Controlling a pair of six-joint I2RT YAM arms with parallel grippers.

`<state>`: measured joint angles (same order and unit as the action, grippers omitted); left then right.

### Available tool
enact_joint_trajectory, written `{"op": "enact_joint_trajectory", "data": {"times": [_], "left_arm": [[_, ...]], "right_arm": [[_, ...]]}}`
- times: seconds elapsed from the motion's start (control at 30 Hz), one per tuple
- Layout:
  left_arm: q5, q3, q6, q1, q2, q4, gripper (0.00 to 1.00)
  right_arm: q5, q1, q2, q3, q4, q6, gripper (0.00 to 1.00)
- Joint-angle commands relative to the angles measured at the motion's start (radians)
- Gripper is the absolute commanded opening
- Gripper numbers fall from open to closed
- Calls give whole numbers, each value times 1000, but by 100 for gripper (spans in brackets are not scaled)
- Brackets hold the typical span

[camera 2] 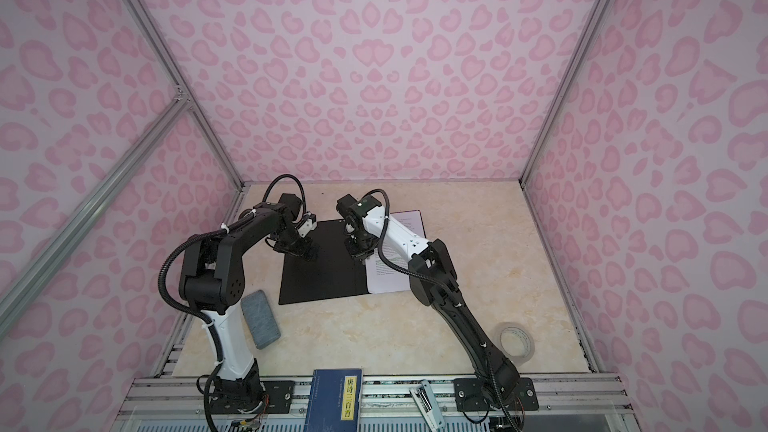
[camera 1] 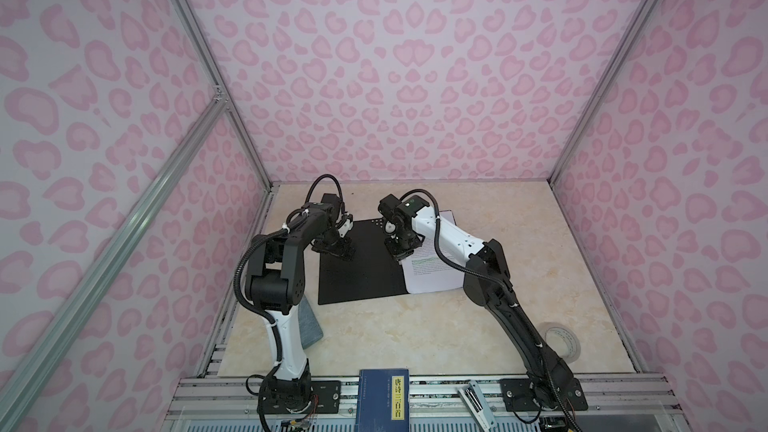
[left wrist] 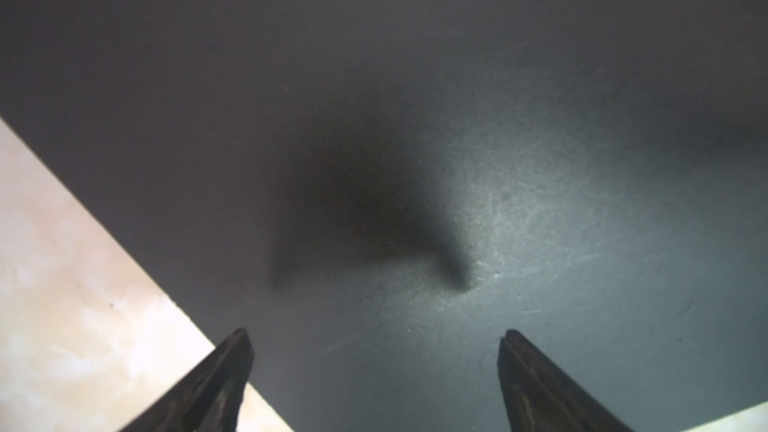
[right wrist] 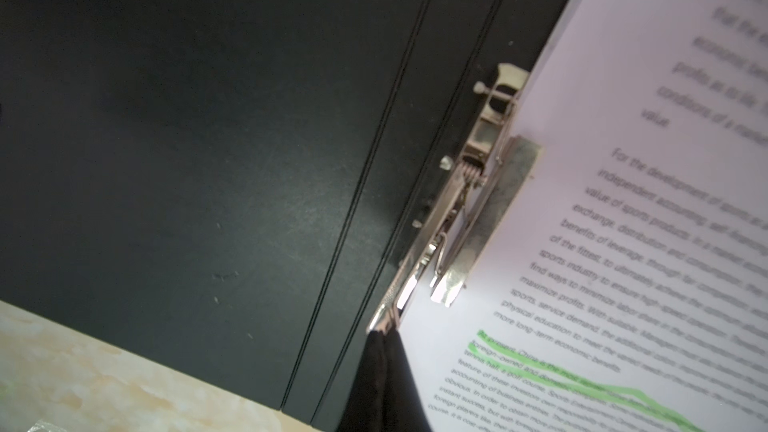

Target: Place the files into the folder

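Held left gripper (left wrist: 376, 332), jaws wide, over nine-o'clock side of folder (camera 1: 361, 280); rested right gripper (right wrist: 384, 340), closed, against clip (right wrist: 469, 184) at folder's middle, on files' left edge.

Open folder (camera 2: 324, 272), files (camera 2: 388, 282) on its right half

Pink-patterned walls (camera 1: 415, 76) framed in aluminium struts (camera 1: 194, 35) enclose a beige marbled tabletop (camera 1: 374, 334)
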<state>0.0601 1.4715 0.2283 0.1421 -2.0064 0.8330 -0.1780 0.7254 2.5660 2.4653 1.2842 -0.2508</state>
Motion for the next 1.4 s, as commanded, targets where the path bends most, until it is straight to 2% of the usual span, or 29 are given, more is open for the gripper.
{"op": "enact_joint_trajectory", "data": {"times": [0.0,0.17,1.07,1.37], "left_arm": [[4,-5,6,-1,5,-1,95],[2,-2,7,-1,4,-1,95],[1,-11,16,-1,-3,-4,95],[4,-11,16,-1,-5,-5,95]], "right_arm": [[22,-4,30,25,11,9,0],[20,-4,59,76,40,17,0],[82,-10,111,104,78,31,0],[69,-12,121,104,67,31,0]]}}
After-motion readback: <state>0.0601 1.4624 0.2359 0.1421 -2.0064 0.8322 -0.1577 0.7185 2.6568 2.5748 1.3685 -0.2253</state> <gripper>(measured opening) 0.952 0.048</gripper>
